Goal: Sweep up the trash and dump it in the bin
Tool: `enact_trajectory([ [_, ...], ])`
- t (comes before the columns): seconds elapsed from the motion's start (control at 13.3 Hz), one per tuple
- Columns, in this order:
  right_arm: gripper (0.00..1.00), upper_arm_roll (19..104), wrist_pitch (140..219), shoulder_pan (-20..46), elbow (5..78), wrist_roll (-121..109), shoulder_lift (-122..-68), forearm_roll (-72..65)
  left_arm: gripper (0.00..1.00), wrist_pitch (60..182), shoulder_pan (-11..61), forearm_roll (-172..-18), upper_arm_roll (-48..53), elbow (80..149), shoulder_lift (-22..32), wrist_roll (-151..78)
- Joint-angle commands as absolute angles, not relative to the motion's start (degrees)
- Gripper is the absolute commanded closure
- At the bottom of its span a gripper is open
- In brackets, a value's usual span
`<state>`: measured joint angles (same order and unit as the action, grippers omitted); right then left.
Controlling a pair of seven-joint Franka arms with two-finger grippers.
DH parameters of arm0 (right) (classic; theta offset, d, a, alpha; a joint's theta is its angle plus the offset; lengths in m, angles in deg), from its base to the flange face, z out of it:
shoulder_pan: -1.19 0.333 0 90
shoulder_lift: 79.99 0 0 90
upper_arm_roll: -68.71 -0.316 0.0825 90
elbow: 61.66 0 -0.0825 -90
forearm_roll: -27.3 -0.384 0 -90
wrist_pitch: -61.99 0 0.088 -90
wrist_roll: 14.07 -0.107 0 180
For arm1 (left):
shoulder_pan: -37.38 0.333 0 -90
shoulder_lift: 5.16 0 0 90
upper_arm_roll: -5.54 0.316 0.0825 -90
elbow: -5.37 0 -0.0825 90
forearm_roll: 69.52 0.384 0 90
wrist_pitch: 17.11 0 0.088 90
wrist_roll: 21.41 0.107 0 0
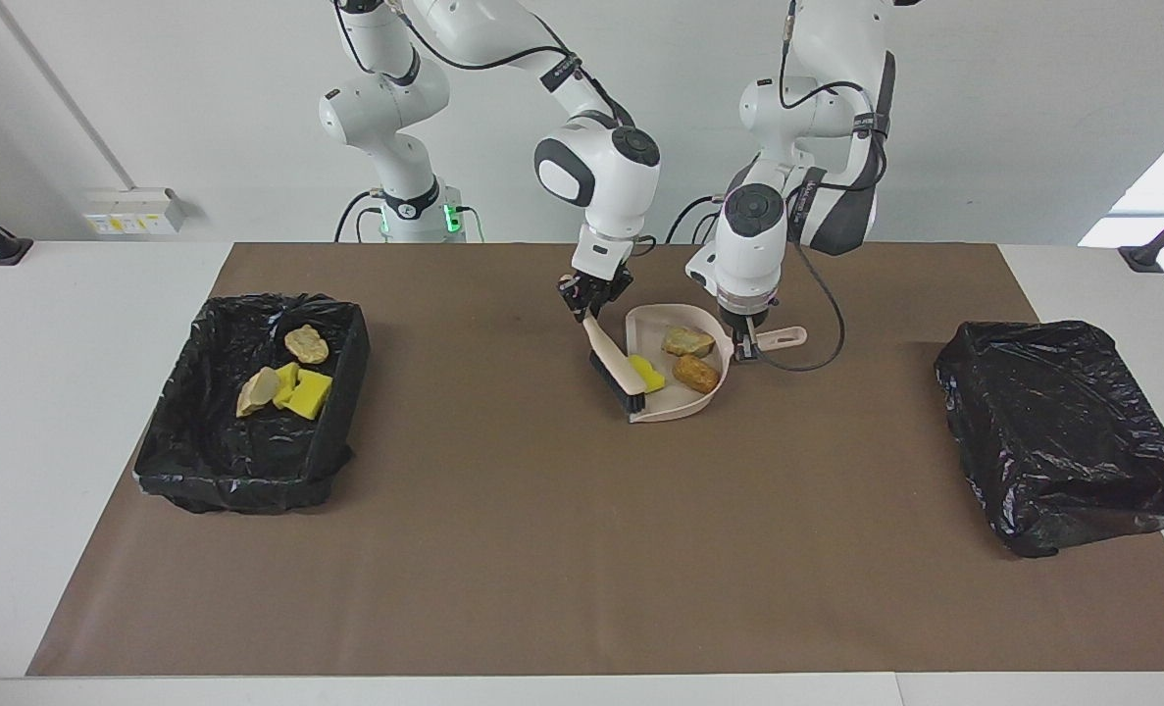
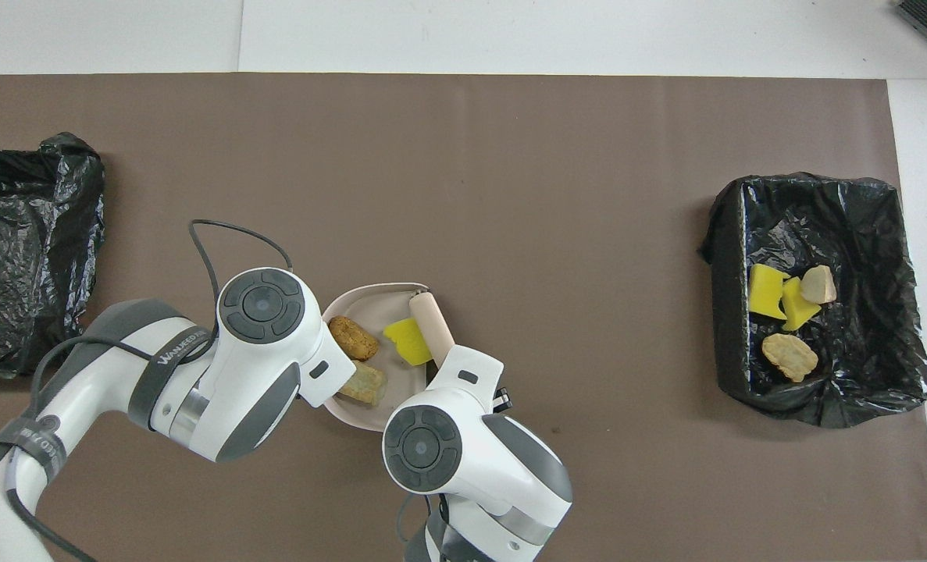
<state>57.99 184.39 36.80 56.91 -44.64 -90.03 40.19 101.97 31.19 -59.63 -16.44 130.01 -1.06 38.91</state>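
A beige dustpan sits on the brown mat in front of both arms. It holds trash: a yellow sponge piece and two brown chunks. My left gripper is shut on the dustpan's handle. My right gripper is shut on a brush, which slants down to the pan's open edge beside the sponge. The black-lined bin at the right arm's end holds several more scraps.
A second black bag-lined bin stands at the left arm's end of the table. The brown mat covers most of the white tabletop. A black cable loops from the left wrist beside the pan handle.
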Motion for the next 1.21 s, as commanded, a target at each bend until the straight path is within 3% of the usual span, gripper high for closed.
enact_trajectory([
  [0.0,1.00,57.55,185.12,35.91,54.29,-49.47,-90.97,40.40,1.00,103.30,31.84,-60.46,-16.43,131.32,-2.18,39.49],
  [0.6,1.00,57.90,185.04,35.38,35.83,-53.35,-100.99,26.17,1.00,103.21,31.84,-60.55,-16.43,131.50,-2.26,38.97],
  [0.83,1.00,57.64,182.41,31.60,33.97,-50.64,-99.95,19.24,1.00,103.30,31.84,-60.55,-16.43,131.67,-2.35,38.88],
  [1.13,1.00,57.55,172.22,29.41,30.54,-48.26,-96.88,14.21,1.00,103.30,31.84,-60.55,-16.43,131.85,-2.35,38.97],
])
